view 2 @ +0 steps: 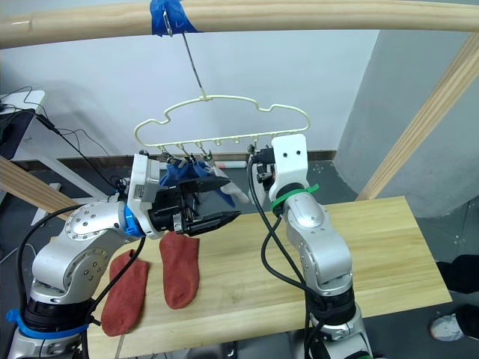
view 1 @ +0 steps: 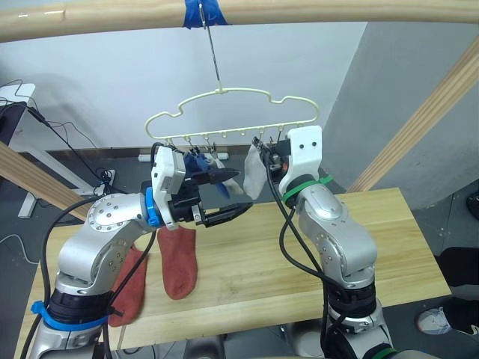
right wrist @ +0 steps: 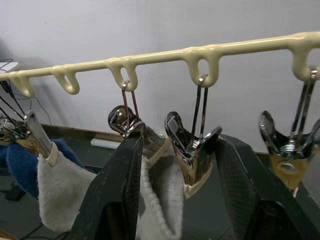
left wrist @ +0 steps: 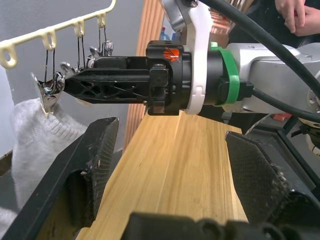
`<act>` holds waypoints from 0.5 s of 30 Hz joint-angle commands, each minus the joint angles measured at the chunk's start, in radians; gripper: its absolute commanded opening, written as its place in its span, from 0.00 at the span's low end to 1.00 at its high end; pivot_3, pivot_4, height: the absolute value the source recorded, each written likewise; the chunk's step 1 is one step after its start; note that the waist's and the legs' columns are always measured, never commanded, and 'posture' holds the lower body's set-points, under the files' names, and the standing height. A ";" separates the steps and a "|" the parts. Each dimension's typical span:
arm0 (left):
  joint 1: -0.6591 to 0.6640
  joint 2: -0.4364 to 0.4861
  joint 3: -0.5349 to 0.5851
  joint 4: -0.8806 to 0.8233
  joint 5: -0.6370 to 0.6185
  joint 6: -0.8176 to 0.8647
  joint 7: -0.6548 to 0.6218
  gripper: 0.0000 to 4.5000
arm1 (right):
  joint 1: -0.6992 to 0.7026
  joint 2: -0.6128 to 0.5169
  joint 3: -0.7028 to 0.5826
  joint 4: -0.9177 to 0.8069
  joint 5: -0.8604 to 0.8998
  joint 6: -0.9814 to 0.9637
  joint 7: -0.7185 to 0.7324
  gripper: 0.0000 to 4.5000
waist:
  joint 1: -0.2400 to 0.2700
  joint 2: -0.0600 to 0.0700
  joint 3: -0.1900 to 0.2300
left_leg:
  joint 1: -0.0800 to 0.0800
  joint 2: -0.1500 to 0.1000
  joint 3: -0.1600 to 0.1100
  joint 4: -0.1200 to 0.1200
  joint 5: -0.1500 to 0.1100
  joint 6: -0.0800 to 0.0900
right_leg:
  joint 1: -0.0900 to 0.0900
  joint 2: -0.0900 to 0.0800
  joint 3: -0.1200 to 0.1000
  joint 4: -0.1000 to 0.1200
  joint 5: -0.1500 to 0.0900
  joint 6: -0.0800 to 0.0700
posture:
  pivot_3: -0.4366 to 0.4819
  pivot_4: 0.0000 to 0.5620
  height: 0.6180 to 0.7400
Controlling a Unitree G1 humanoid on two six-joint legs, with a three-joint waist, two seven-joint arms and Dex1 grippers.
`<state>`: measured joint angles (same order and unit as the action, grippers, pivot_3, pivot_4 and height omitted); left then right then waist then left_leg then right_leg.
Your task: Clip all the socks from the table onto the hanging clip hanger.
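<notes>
Right wrist view, spread right gripper straddling chrome clip (wavy cream clip hanger), left gripper released, fuzzy grey sock

The left arm bends at the elbow and reaches forward and inward at chest height, its wrist level. The left claw points toward the right arm, its two black fingers spread wide apart with nothing between them. The right arm reaches forward from the elbow, forearm nearly level, wrist raised. The right claw has its fingers parted, one to each side of a hanging clip.
</notes>
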<state>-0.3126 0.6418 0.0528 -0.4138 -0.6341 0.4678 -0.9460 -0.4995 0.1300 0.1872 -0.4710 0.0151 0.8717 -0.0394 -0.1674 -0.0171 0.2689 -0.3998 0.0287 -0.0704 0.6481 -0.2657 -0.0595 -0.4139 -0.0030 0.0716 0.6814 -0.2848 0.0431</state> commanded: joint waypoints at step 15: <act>-0.008 0.001 0.003 -0.019 -0.002 -0.013 -0.001 0.84 | -0.009 0.010 0.014 -0.047 -0.031 -0.005 -0.018 0.50 | 0.000 0.000 0.000 | 0.000 0.000 0.000 0.000 0.000 0.000 | 0.000 0.000 0.000 0.000 0.000 0.000 | 0.24 0.44 1.00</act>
<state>-0.3137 0.6418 0.0528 -0.4138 -0.6341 0.4678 -0.9469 -0.4912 0.1322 0.1888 -0.4845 -0.0169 0.8976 -0.0597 -0.1675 -0.0172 0.2689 -0.3999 0.0286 -0.0703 0.6481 -0.2657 -0.0596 -0.4139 -0.0030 0.0717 0.6814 -0.2848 0.0431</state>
